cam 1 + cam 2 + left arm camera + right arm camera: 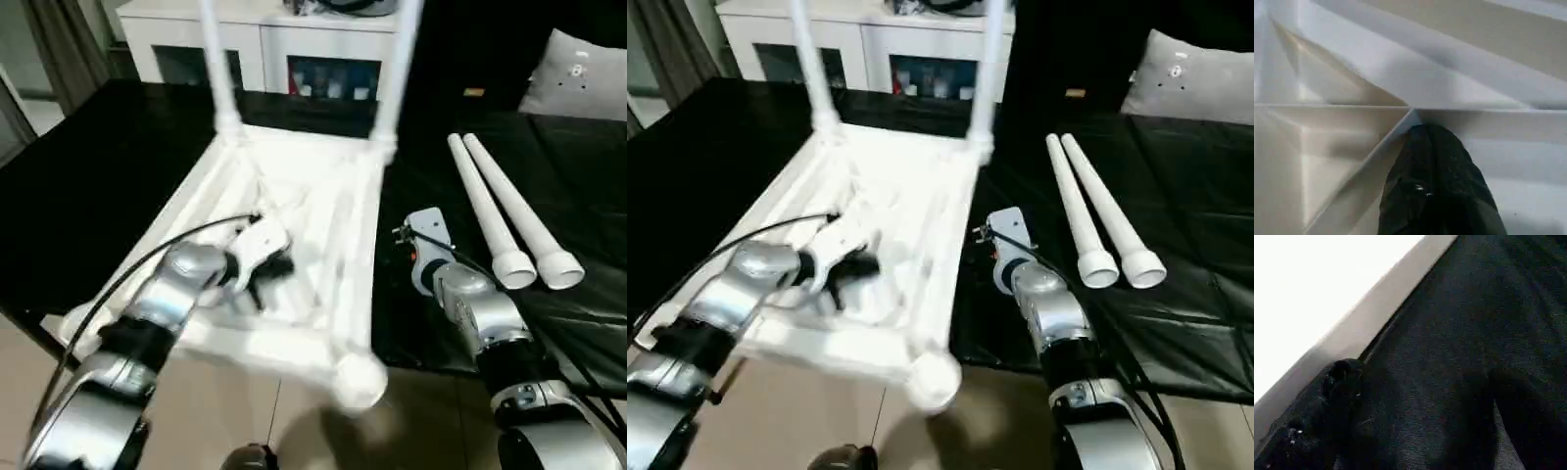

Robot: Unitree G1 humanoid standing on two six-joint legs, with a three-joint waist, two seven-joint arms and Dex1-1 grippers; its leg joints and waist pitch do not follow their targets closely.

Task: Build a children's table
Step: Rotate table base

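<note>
Left tool rests on upturned tabletop; two fitted legs stand upright.

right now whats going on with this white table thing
A robot is partway through building a children's table. The top lies upside down on a black surface, with two legs standing in its far corners. The left tool is down on the ribbed underside. Two loose legs lie to the right, and the right tool sits between them and the top.

I see smooth white plastic ribs on the table top under my left gripper; matt black woven cloth beneath my right gripper.
</note>
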